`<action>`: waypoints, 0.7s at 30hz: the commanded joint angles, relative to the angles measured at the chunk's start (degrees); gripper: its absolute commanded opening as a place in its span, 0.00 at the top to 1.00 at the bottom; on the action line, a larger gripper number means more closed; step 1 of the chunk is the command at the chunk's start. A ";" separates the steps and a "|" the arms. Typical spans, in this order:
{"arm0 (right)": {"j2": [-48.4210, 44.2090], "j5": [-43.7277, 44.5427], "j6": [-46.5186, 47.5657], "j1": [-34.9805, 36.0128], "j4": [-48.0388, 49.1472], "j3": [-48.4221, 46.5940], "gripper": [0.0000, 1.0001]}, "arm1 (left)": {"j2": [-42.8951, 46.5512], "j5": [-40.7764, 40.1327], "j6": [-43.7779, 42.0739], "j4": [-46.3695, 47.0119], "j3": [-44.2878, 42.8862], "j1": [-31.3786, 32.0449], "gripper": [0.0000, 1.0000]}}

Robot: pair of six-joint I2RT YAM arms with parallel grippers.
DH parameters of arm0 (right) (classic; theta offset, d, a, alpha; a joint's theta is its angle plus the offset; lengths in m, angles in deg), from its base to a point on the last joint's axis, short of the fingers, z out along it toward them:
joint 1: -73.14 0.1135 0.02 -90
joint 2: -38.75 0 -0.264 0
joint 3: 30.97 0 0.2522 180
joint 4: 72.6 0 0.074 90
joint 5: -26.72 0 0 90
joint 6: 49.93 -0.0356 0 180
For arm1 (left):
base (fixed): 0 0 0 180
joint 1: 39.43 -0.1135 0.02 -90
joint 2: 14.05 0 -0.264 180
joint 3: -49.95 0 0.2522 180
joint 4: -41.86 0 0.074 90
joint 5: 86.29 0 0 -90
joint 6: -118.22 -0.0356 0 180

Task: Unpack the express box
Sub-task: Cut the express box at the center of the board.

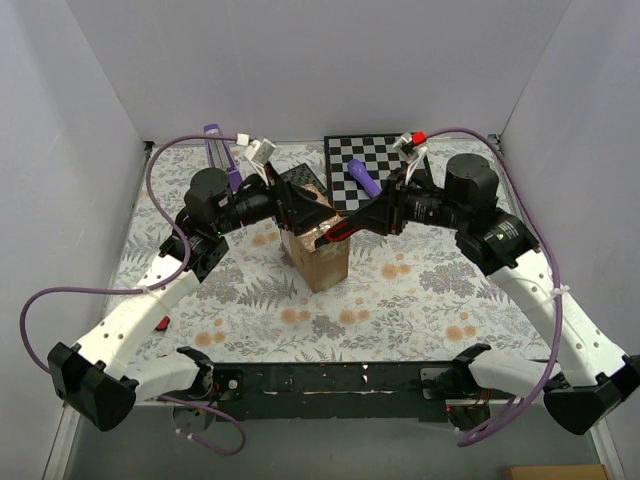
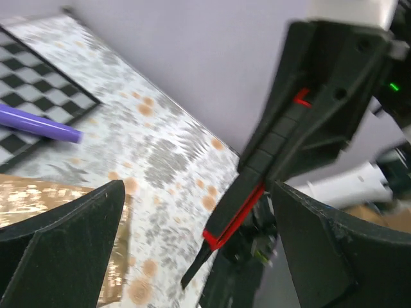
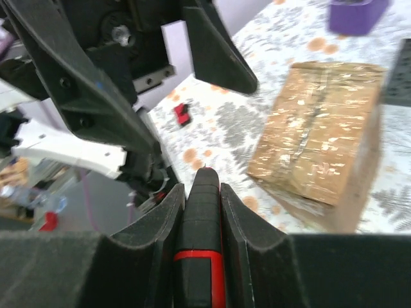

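The express box (image 1: 318, 262), a small brown carton with glossy tape, stands in the middle of the table; it also shows in the right wrist view (image 3: 321, 147) and at the left edge of the left wrist view (image 2: 38, 205). My left gripper (image 1: 298, 207) is open at the box's top back corner, jaws wide (image 2: 198, 189), with the tip of the right gripper's knife between them. My right gripper (image 1: 388, 215) is shut (image 3: 202, 192) on a black-and-red utility knife (image 3: 202, 224). The knife (image 1: 340, 232) points left toward the box top and shows in the left wrist view (image 2: 257, 186).
A black-and-white chessboard (image 1: 385, 155) lies at the back right with a purple marker (image 1: 364, 178) on it. A purple-capped tube (image 1: 215, 150), a white piece (image 1: 260, 152) and a black square (image 1: 298, 177) sit at the back. A small red item (image 1: 162, 323) lies front left.
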 commanded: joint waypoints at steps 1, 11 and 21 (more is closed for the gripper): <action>-4.61 13.34 3.92 -0.32 -0.01 0.09 0.99 | 5.33 -24.55 -0.33 -0.67 1.33 -0.64 0.02; -7.08 28.18 6.03 3.72 13.52 5.99 0.99 | -1.95 -54.38 3.80 -15.15 -0.58 -3.97 0.02; 1.26 57.20 19.04 23.31 20.65 1.33 0.99 | -3.37 -54.47 4.95 -11.22 3.54 -5.65 0.02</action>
